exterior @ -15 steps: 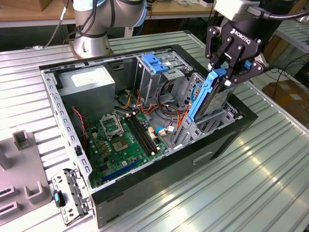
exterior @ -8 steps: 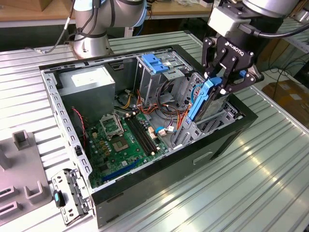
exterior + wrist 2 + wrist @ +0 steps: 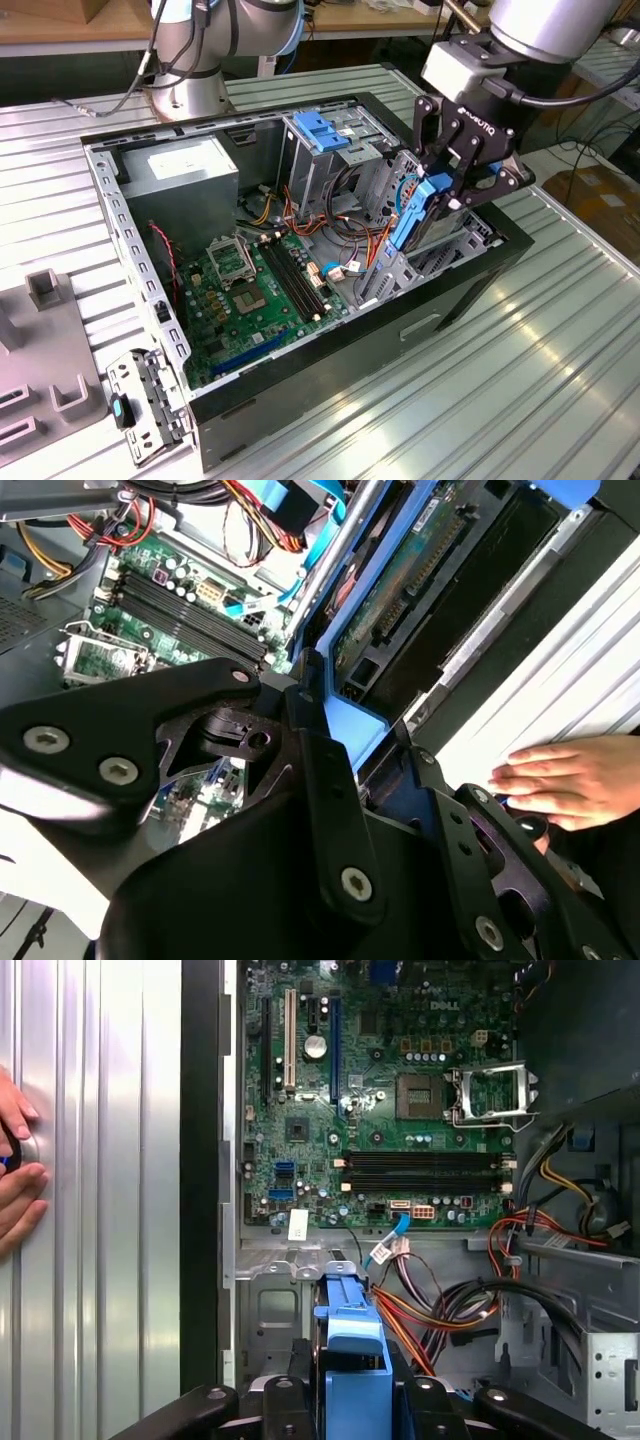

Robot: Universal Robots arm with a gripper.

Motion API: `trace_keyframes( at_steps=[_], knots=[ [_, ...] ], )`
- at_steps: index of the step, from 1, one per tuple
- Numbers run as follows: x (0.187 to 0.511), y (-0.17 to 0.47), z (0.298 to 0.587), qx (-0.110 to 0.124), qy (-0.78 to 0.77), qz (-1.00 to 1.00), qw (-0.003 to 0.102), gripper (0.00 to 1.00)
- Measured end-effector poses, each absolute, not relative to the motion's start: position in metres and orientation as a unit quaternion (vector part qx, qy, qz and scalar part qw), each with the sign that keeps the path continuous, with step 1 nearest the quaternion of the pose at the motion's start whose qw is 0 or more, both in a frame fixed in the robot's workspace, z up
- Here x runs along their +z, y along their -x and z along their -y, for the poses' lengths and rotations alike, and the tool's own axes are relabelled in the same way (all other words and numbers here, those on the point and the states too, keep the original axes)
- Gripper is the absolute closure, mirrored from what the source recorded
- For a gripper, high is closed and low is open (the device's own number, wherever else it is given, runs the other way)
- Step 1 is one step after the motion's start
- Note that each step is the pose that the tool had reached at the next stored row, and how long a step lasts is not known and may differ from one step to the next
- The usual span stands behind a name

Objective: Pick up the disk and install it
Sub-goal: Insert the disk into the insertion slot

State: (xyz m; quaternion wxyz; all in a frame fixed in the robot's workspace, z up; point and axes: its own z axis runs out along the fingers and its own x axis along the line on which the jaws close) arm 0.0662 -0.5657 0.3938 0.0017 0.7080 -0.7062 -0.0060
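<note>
1. Your disk (image 3: 412, 222) is up on edge and tilted at about 2 o'clock of the open case (image 3: 330, 372) in the exterior view, over the drive bay (image 3: 440, 262). Can't tell if its low end touches the bay metal.
2. The gripper (image 3: 452, 195) is clamped on it, with black fingers (image 3: 302, 1385) either side of the blue rail (image 3: 352, 1360).
3. Tight edges: the grey bay wall sits just beside the disk. The black case rim is near at 4 o'clock, and the orange and red cables (image 3: 350, 235) crowd in at 9 o'clock.
4. Past that rim the ribbed table (image 3: 480, 400) runs on toward 5 o'clock.
5. The second wrist view gives you a person's hand (image 3: 565, 778) flat on the table, just outside the case wall. The first wrist view looks along the rail onto the motherboard (image 3: 380, 1110).
6. The exterior view adds the metal cage (image 3: 300, 165) with its blue latch (image 3: 320, 130) at 10 o'clock of the disk. The power-supply box (image 3: 185, 172) sits well apart at 9 o'clock, and a loose bracket (image 3: 145, 400) lies outside the case at 8 o'clock.
</note>
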Motion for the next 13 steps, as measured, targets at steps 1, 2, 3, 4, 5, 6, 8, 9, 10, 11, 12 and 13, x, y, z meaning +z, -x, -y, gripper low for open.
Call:
trace_keyframes(
  at_steps=[1, 2, 3, 4, 5, 6, 8, 9, 10, 11, 12, 13],
  knots=[
    [0.391, -0.066, 0.566, -0.006, -0.708, 0.706, 0.002, 0.63],
    [0.39, -0.066, 0.566, -0.006, -0.708, 0.706, 0.002, 0.63],
    [0.387, -0.066, 0.566, -0.006, -0.708, 0.706, 0.002, 0.63],
    [0.385, -0.066, 0.566, -0.006, -0.708, 0.706, 0.002, 0.63],
    [0.383, -0.066, 0.567, -0.006, -0.708, 0.706, 0.002, 0.63],
    [0.381, -0.066, 0.567, -0.006, -0.708, 0.706, 0.002, 0.63],
    [0.377, -0.066, 0.567, -0.006, -0.708, 0.706, 0.002, 0.63],
    [0.373, -0.066, 0.568, -0.006, -0.708, 0.706, 0.002, 0.63],
    [0.371, -0.066, 0.568, -0.006, -0.708, 0.706, 0.002, 0.63],
    [0.371, -0.066, 0.568, -0.006, -0.708, 0.706, 0.002, 0.62],
    [0.369, -0.069, 0.568, -0.006, -0.708, 0.706, 0.002, 0.51],
    [0.368, -0.07, 0.568, -0.006, -0.708, 0.706, 0.002, 0.82]
  ],
)
